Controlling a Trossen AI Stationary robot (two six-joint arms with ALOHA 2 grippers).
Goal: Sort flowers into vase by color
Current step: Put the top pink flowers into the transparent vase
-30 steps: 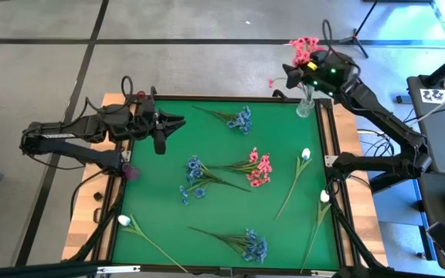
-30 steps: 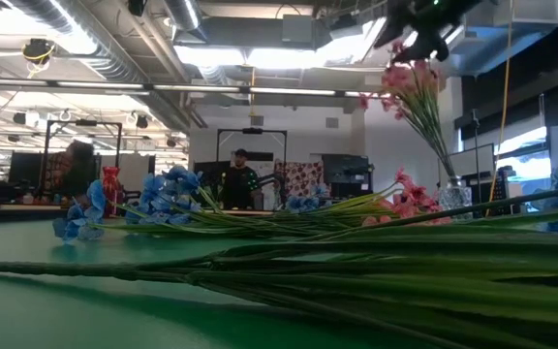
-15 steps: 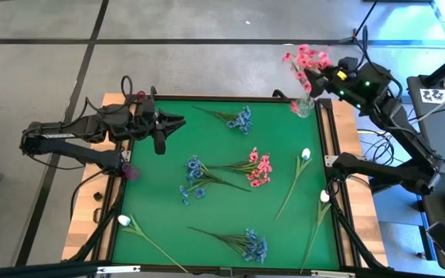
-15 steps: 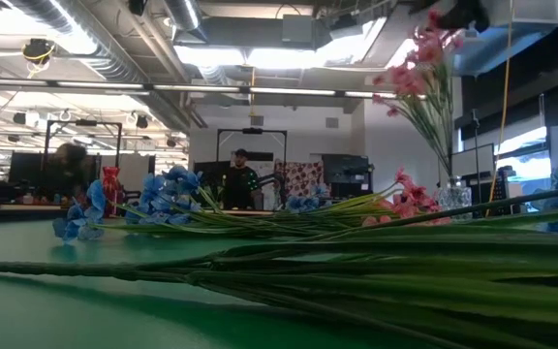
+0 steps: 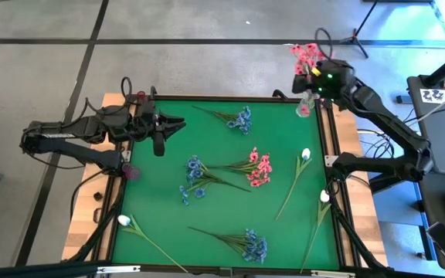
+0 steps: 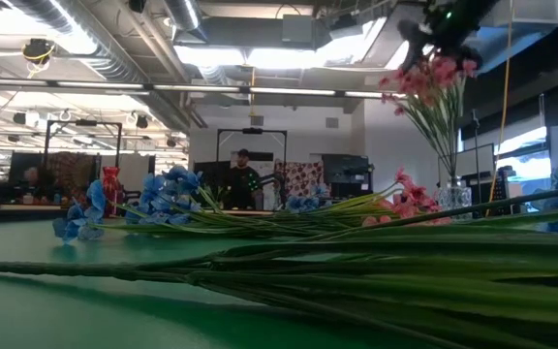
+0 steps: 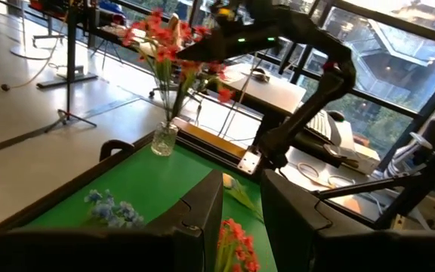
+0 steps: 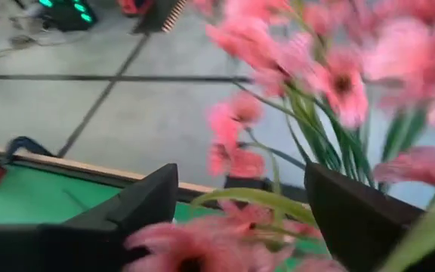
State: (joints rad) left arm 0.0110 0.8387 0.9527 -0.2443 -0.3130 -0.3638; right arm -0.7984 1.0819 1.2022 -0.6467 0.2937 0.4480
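A clear glass vase (image 5: 305,108) stands at the table's far right corner with pink sprigs (image 5: 306,55) upright in it. My right gripper (image 5: 313,77) hovers open at their blooms (image 8: 331,83), a finger on either side of a green leaf (image 8: 251,198). On the green mat lie a pink sprig (image 5: 259,168), three blue sprigs (image 5: 242,118) (image 5: 195,177) (image 5: 252,245) and white buds (image 5: 306,154) (image 5: 324,197) (image 5: 123,221). My left gripper (image 5: 178,121) waits open above the mat's far left, with nothing between its fingers. My right gripper stands open among the blooms of the pink sprigs in the vase, coming slanting down from the table's right. Blooms crowd around both fingers (image 8: 138,208), and I cannot tell whether either finger touches them.
A small dark-pink object (image 5: 130,171) sits at the mat's left edge. Raised black rails (image 5: 332,162) frame the mat. A stand and desk (image 5: 439,100) are to the right of the table, and a person stands far behind in the room (image 6: 242,179).
My right gripper swung out toward the table's right edge, then came back over the vase and tipped downward onto the blooms. The pink sprigs in the vase swayed from leaning left to more upright and now sit lower under the gripper.
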